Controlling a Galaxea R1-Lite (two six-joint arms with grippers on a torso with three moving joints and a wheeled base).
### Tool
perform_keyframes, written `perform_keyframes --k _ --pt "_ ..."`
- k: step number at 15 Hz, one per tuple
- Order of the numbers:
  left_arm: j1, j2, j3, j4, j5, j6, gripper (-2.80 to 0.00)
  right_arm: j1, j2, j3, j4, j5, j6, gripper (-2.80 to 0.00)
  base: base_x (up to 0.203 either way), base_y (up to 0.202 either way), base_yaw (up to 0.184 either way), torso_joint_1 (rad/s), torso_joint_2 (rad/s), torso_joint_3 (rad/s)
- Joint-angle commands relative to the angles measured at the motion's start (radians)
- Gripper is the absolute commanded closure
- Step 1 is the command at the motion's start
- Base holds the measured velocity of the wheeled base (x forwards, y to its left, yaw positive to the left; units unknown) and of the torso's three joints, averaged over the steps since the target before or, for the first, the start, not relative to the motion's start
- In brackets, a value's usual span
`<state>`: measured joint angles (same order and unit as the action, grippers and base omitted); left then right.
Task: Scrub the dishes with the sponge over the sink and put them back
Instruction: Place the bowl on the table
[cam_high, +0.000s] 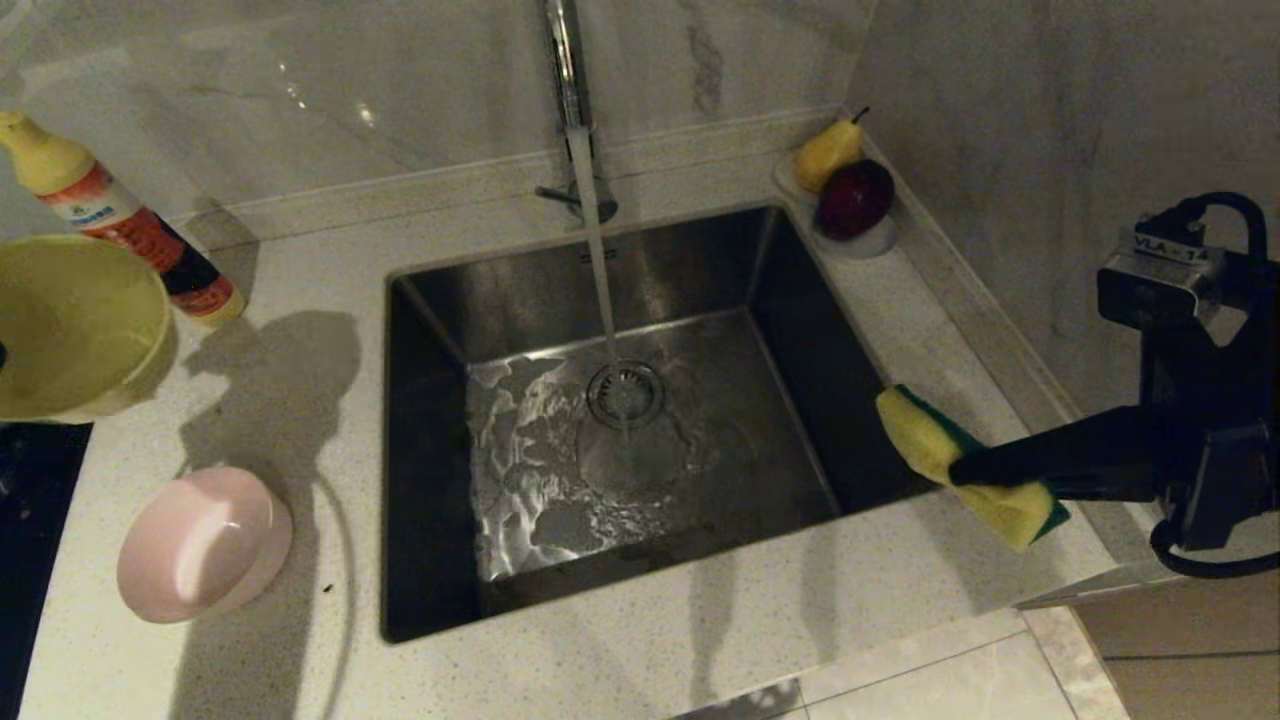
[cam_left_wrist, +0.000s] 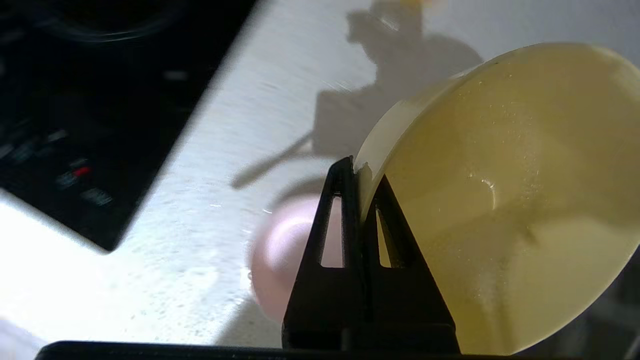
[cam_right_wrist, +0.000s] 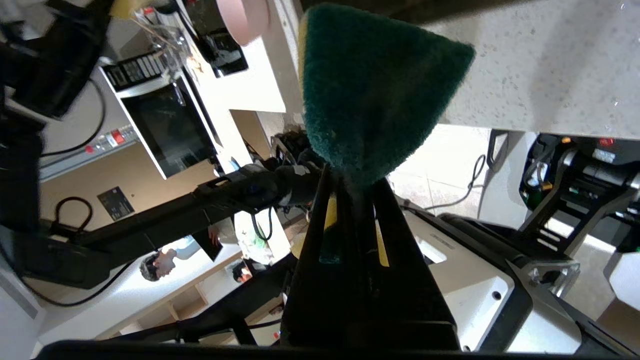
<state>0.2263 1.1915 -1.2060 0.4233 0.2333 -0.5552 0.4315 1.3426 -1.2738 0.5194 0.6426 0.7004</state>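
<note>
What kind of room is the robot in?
Most likely a kitchen: a steel sink with its tap running, a bottle of dish soap on the countertop, and a black cooktop beside it.

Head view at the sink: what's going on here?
The left gripper is pinching the yellow bowl by its rim, above the counter left of the sink. The right gripper is clamped on the sponge at the sink's right edge. The tap is running. The pink bowl sits on the counter.
</note>
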Motion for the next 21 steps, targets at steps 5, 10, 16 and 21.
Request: perform_keyframes --k 5,10,16,21 --pt "0.351 0.114 -0.042 0.029 -0.195 -0.138 0.00 0.000 -0.014 0.027 0.001 0.003 0.002 0.00 0.000 0.000 0.000 0.000 0.00 0.000" --pt "0.511 0.281 -0.052 0.009 -0.252 -0.184 0.00 0.001 0.003 0.033 -0.001 0.005 -0.019 0.00 0.000 0.000 0.000 0.000 0.00 0.000" --pt "0.615 0.477 -0.025 -0.045 -0.277 -0.190 0.00 -0.008 0.012 0.033 -0.004 0.006 -0.036 0.00 0.000 0.000 0.000 0.000 0.00 0.000" --pt "0.650 0.528 0.037 -0.145 -0.274 -0.187 0.00 -0.014 0.013 0.033 -0.004 0.008 -0.036 0.00 0.000 0.000 0.000 0.000 0.00 0.000"
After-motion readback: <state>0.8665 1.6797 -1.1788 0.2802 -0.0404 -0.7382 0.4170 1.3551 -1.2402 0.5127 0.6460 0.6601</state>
